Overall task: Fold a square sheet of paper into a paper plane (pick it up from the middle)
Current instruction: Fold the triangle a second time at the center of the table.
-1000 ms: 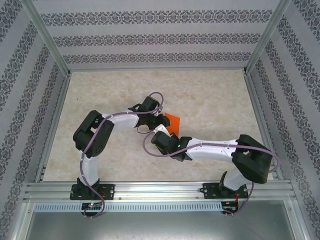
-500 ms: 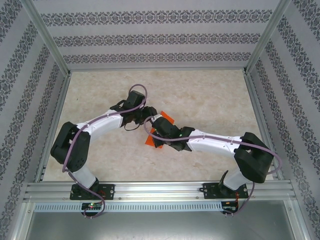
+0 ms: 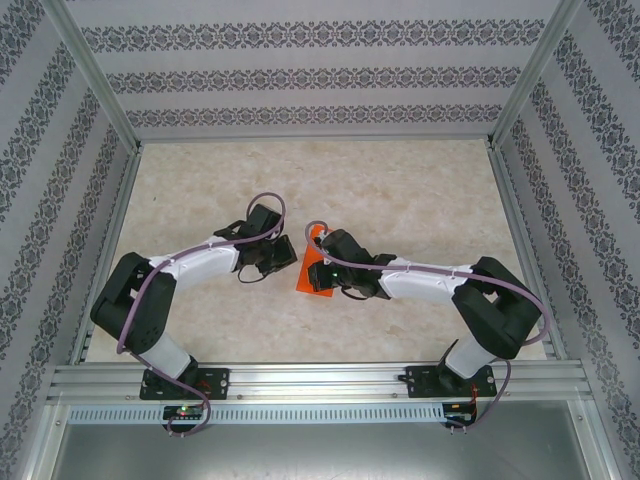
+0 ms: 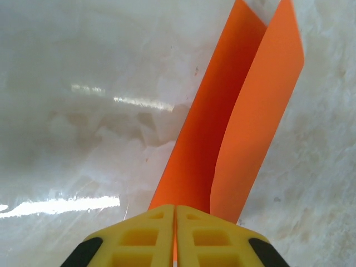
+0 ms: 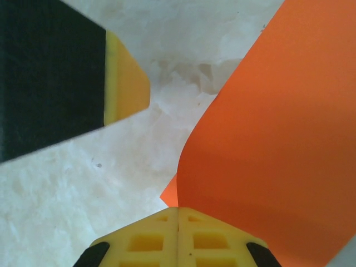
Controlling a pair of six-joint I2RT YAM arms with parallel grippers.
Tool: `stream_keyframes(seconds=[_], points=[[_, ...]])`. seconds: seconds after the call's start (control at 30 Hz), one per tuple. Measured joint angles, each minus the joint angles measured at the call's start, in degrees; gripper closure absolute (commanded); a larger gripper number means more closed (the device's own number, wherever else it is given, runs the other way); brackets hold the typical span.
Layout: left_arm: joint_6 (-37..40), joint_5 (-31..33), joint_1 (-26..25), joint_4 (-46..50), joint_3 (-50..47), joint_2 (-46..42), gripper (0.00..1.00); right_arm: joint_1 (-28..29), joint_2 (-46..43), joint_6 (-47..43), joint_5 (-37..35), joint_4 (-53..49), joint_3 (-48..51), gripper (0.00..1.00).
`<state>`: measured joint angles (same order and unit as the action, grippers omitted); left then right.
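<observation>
The square sheet of paper (image 3: 308, 285) is folded into a narrow bright orange strip with a centre crease, close to the paper plane's form. It lies at mid-table between the two grippers. My left gripper (image 3: 288, 257) is on its left side. In the left wrist view its yellow jaws (image 4: 176, 210) are shut, an orange sliver shows in the slit, and two paper flaps (image 4: 245, 128) rise away from them. My right gripper (image 3: 319, 263) is shut on the paper (image 5: 278, 139) from the right, its jaws (image 5: 178, 211) pressed together. A left finger (image 5: 125, 78) shows there at upper left.
The marbled tabletop (image 3: 420, 190) lies open behind and to both sides of the arms. Patterned walls and a metal frame (image 3: 95, 80) enclose it. The aluminium rail (image 3: 320, 380) with the arm bases runs along the near edge.
Both grippers have shifted to the left with the paper. The left jaws opened, then closed beside the paper. The paper went from a flatter shape to a narrow folded strip.
</observation>
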<state>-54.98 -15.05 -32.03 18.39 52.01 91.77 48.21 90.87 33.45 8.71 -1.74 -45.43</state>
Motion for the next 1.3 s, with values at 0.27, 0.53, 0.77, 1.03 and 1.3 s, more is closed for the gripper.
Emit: stream_keyframes(seconds=[0.27,0.53,0.77,1.03,1.3], points=[[-1.4,-0.5,-3.5,0.0,0.0,0.7,1.0,-0.8,0.3,1.7,1.5,2.8,0.9,1.0],[-3.7,-0.6,-4.6,-0.9,-1.6,2.0,1.0,-1.1,0.3,2.7,1.6,3.1,1.0,1.0],[-5.0,-1.1,-4.9,-3.7,-1.6,5.7,1.0,-1.1,0.3,3.0,1.6,3.4,1.3,1.0],[-4.9,-1.1,-4.9,-4.2,-2.1,6.9,1.0,-4.2,0.7,2.4,4.0,2.5,1.4,1.0],[-3.7,-1.0,-4.9,-4.2,-1.9,7.1,1.0,-9.4,2.8,-2.8,7.3,-2.0,0.9,1.0]])
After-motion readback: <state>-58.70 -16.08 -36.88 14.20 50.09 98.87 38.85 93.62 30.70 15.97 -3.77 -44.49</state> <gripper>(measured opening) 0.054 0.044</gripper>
